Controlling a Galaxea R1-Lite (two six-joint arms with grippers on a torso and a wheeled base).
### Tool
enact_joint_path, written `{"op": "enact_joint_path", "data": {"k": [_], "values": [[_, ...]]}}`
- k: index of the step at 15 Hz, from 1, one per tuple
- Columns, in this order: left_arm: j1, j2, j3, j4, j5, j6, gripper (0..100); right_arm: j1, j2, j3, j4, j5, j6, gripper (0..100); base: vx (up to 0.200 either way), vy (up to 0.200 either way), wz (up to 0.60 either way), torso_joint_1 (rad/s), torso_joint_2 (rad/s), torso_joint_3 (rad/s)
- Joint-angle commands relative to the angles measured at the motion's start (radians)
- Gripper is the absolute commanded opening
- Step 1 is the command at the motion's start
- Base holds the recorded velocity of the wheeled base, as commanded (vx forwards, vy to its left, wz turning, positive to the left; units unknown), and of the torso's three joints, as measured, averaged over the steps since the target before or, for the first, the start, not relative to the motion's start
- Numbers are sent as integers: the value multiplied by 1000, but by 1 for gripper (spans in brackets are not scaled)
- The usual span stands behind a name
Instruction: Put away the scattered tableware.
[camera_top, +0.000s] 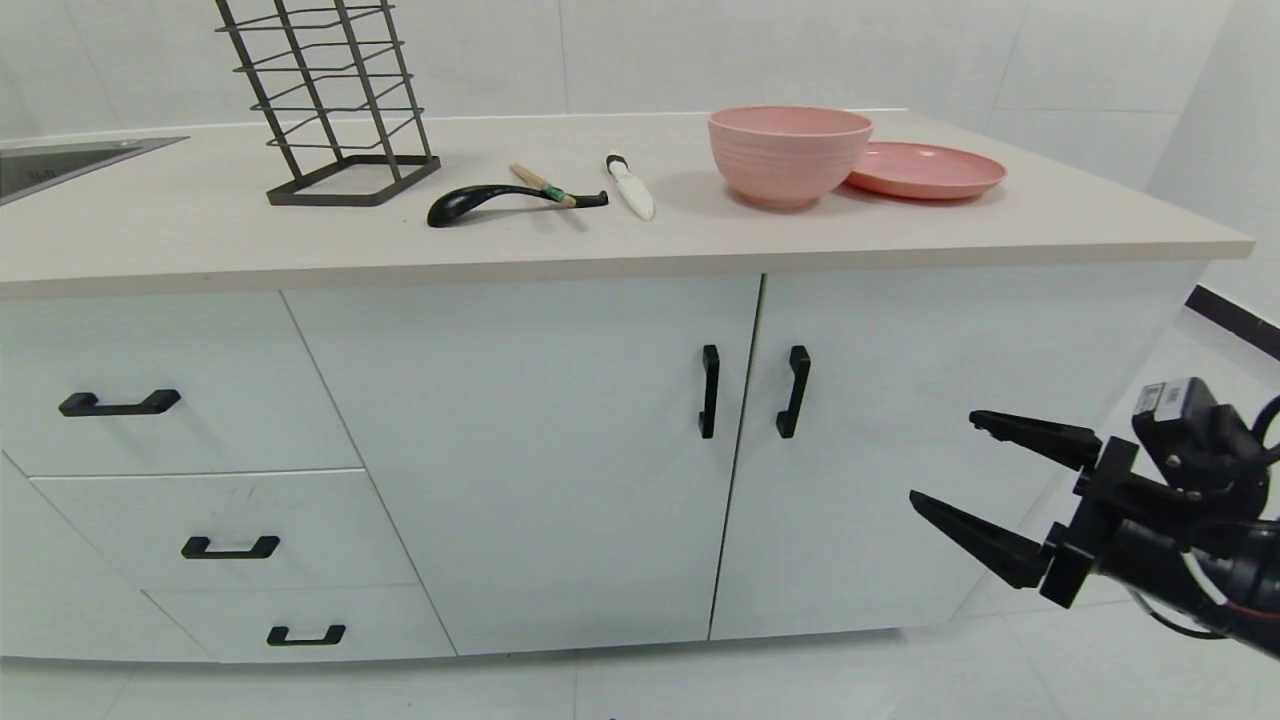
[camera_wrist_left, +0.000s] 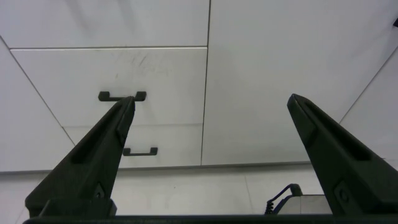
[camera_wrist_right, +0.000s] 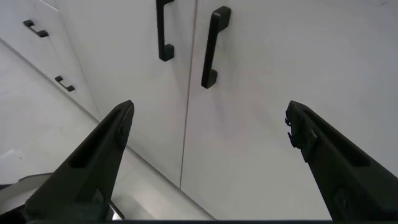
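Pink bowl stands upright on the countertop. A pink plate lies flat just beside it on the robot's right; whether they touch I cannot tell. Left of the bowl lies a white utensil, its long axis running back from the counter edge. Farther left are a wooden stick and a black spoon, the spoon lying crosswise, then a wire rack. The right gripper, jaws wide apart and empty, hangs below the bowl and to its right, before the cabinet door. The left gripper, equally spread and empty, faces the drawers. The right arm looks nearer the bowl, which lies up and leftward from it.
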Motion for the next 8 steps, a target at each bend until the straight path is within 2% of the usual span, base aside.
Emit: {"op": "enact_joint_path", "data": {"k": [1, 4, 8], "values": [[0, 1, 0, 0, 0, 0, 100, 4, 130, 1, -59, 46, -26, 100, 0, 0, 0, 0, 0, 0], [0, 1, 0, 0, 0, -1, 100, 42, 168, -26, -111, 99, -41, 100, 0, 0, 0, 0, 0, 0], [0, 1, 0, 0, -3, 0, 100, 93, 226, -123, -116, 99, -41, 100, 0, 0, 0, 0, 0, 0]]}}
